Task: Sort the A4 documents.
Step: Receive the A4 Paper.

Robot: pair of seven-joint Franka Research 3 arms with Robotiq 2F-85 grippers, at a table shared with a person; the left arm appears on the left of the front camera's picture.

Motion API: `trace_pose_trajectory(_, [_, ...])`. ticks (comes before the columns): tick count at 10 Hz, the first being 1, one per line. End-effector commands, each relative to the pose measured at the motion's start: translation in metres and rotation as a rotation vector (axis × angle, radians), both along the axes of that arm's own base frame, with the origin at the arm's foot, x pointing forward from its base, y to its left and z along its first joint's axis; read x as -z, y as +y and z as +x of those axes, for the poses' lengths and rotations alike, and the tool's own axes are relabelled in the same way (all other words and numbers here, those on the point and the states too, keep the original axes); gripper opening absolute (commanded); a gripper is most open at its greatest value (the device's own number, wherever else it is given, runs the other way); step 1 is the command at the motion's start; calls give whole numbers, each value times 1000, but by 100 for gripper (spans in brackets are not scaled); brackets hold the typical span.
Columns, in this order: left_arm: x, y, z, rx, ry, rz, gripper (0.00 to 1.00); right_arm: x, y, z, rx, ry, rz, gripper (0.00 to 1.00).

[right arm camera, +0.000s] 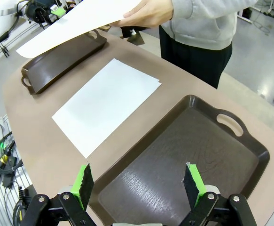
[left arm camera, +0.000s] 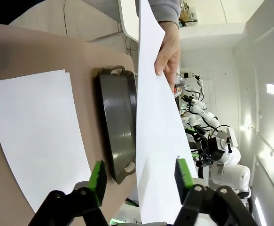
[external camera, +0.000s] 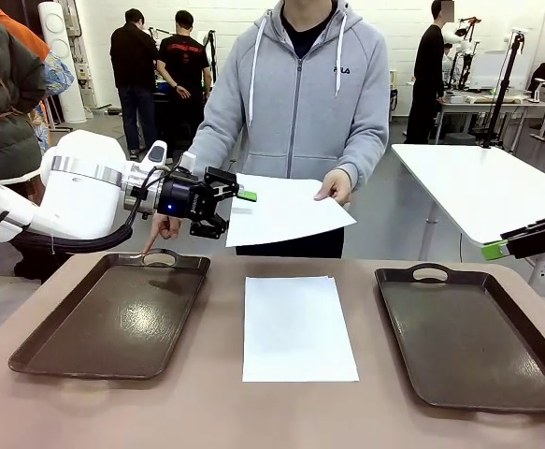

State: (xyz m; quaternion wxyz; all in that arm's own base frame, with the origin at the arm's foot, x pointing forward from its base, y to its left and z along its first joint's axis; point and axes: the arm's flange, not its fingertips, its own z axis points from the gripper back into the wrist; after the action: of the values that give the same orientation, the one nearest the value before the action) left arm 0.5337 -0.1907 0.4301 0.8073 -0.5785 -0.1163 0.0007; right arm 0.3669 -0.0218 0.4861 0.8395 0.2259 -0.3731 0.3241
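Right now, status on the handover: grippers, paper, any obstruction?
Left gripper open, jaws either side of the held sheet. Right gripper open, facing right tray. Person's hand holds that sheet; other sheets between trays. Person's other hand at left tray handle.

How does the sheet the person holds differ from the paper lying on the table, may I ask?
The held sheet is in the air, one end in the person's hand, the other between the left gripper's open fingers. The tabletop paper lies flat between the trays, untouched. Both are plain white.

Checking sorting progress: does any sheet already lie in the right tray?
No, the right tray is bare inside; the sheets lie on the table beside it.
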Motion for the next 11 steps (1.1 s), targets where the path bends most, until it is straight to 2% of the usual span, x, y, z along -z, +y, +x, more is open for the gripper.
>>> trace_pose_trajectory(1, [2, -3, -2, -18, -44, -10, 60, 4, -1, 3, -17, -11, 16, 100])
trace_pose_trajectory(2, [1, -3, -1, -19, -40, -30, 41, 4, -1, 3, -17, -11, 16, 100])
trace_pose_trajectory(3, [1, -3, -2, -23, -42, -30, 40, 4, -1, 3, -17, -11, 16, 100])
trace_pose_trajectory(4, [0, -2, -1, -32, -38, -30, 21, 4, -1, 3, -17, -11, 16, 100])
trace_pose_trajectory(5, [-1, 0, -1, -43, -36, -41, 20, 4, -1, 3, -17, -11, 16, 100])
trace_pose_trajectory(6, [-2, 2, -1, -48, -37, -43, 1, 4, -1, 3, -17, -11, 16, 100])
trace_pose_trajectory(11, [0, 4, 1, -56, -25, -45, 0, 4, -1, 3, -17, -11, 16, 100])
